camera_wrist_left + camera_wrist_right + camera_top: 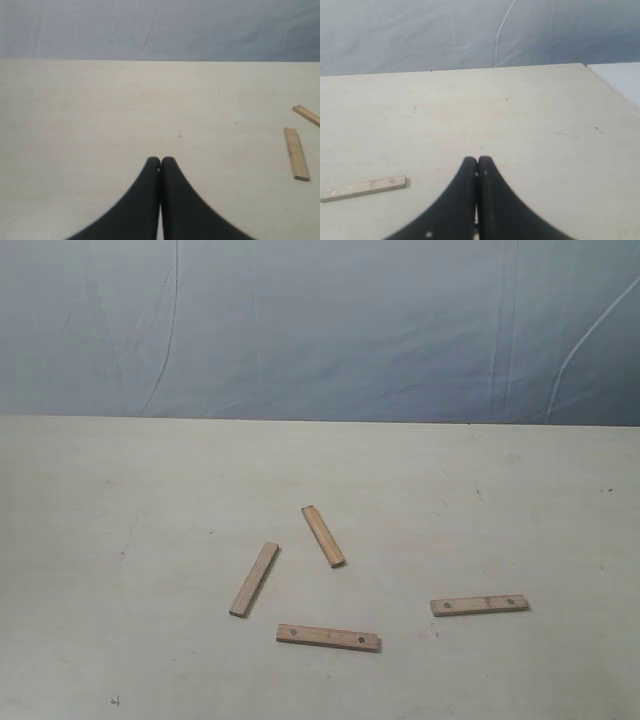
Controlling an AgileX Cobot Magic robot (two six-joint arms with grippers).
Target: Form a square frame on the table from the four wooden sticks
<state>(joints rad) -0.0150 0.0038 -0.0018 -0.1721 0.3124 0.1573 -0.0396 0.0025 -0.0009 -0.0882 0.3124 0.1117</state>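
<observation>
Jaws pressed together, gripping nothing, on left gripper (160,161) and right gripper (477,160).

Four wooden sticks (324,536) lie flat, all apart, gaps between each; wide bare table (120,500) around them, open approach everywhere.

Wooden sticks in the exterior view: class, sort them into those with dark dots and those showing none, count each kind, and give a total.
Sticks with dark dots: 2, the nearest stick and the rightmost stick
Sticks showing no dots: 2, the leftmost stick and the farthest stick
Total: 4 sticks
</observation>
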